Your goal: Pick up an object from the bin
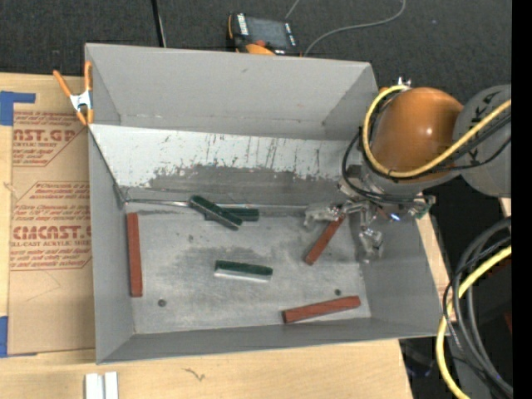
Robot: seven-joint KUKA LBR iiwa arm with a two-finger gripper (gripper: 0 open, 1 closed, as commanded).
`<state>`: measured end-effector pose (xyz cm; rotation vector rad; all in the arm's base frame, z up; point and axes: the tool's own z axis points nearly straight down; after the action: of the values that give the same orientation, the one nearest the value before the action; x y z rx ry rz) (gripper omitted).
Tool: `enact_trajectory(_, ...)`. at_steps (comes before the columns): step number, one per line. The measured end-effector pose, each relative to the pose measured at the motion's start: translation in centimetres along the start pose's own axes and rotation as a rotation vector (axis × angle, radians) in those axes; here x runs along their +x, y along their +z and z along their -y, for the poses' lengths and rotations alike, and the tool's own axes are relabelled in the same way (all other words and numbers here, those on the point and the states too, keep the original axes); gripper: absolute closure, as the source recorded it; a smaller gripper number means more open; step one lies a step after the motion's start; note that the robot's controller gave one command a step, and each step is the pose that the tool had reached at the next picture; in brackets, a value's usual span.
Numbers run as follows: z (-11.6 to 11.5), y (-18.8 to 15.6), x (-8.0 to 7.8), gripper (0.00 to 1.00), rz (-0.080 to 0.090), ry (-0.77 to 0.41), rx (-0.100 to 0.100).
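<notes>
The gripper (347, 223) is hanging low over the right end of the grey metal bin (233, 90), just below the arm's orange wrist cover (416, 130) and its looping yellow-and-black cables (376, 110). The upper end of the tilted red-brown stick (321, 243) is running up into the gripper's metal parts, while its lower end is pointing down and left toward the bin floor. Whether the gripper is clenched on that stick or released around it, I cannot tell. It is also unclear whether the stick's lower end is resting on the floor or is already raised.

Farther out, the front red-brown stick (322, 309) is lying near the front wall, well apart from the gripper. Toward the middle, the single green bar (243, 269) is lying flat on the floor. A pair of dark green bars (224, 212) is lying overlapped by the foot of the back wall. The left red-brown stick (134, 254) is lying along the left wall, farthest from the gripper.

As a judgement, the reach seems to be done, with the gripper sitting right at one candidate thing. A confirmed grasp and a lift clear of the bin are remaining to be shown.
</notes>
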<state>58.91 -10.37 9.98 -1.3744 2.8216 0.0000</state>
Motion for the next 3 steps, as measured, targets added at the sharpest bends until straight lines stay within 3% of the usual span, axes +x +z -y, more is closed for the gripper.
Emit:
enact_trajectory(1,0.73,2.93,0.62,0.00,0.003,-0.119,0.000)
enact_trajectory(2,0.74,2.84,0.41,0.00,0.003,-0.117,0.002)
enact_trajectory(3,0.75,2.81,0.37,1.00,0.004,-0.118,0.002)
